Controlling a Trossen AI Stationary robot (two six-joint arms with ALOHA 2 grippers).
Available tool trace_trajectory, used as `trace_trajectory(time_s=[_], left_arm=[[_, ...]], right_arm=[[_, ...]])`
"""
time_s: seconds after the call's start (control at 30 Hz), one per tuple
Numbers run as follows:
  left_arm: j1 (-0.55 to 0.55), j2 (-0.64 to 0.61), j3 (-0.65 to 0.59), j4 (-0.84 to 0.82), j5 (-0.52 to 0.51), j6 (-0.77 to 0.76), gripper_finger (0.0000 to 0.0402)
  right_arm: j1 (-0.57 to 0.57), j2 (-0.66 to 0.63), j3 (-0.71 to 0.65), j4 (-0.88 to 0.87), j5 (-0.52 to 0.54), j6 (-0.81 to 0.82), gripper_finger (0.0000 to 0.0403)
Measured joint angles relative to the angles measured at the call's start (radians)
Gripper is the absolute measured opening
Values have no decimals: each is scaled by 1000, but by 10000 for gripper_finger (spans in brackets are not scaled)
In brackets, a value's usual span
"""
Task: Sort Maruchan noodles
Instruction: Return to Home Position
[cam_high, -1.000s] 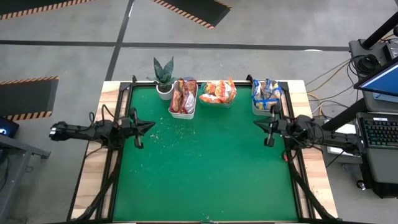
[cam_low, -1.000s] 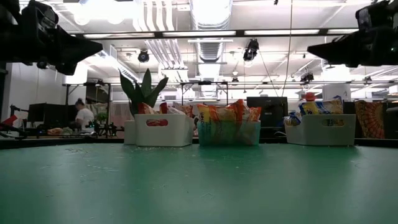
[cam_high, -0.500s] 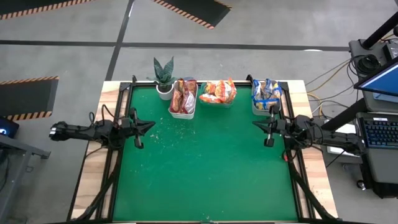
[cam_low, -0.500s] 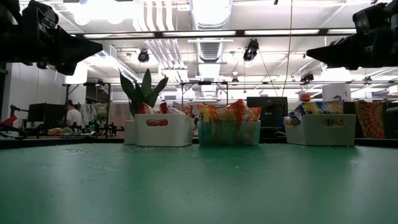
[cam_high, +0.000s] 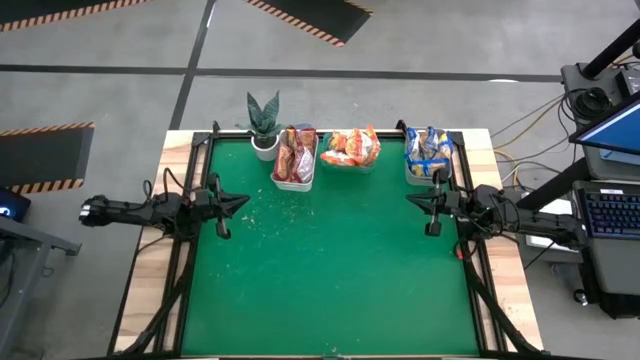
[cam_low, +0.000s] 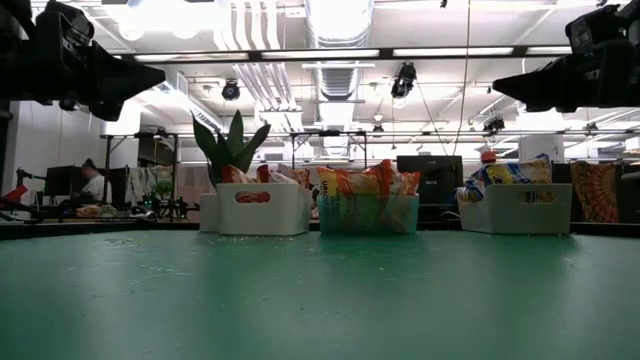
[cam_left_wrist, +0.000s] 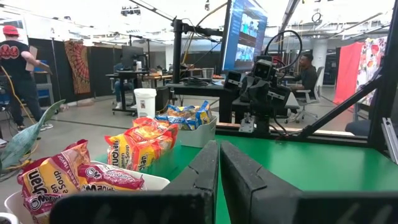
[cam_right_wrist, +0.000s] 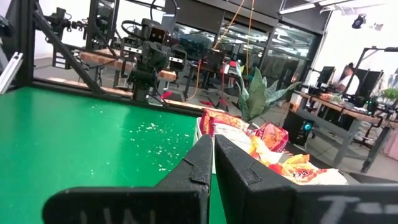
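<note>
Hovering beside the green worktop (cam_high: 330, 280), my left arm (cam_high: 150, 211) and right arm (cam_high: 520, 220) carry closed, empty jaws; Maruchan noodles (cam_high: 351, 146) sit sorted in three far-edge bins (cam_high: 293, 185). Only settling home seemingly remains.

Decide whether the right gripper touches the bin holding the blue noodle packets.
Apart. The low view shows the right gripper hanging far higher than the bin, with open air between them.
</note>
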Motion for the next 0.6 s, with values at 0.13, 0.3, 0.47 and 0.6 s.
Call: trace_trajectory(time_s=[0.13, 0.3, 0.47, 0.6], left_arm=[[0, 0, 0, 0, 0, 0, 0], [0, 0, 0, 0, 0, 0, 0], [0, 0, 0, 0, 0, 0, 0], [0, 0, 0, 0, 0, 0, 0]], right_arm=[[0, 0, 0, 0, 0, 23, 9], [0, 0, 0, 0, 0, 30, 9], [0, 0, 0, 0, 0, 30, 9], [0, 0, 0, 0, 0, 30, 9]])
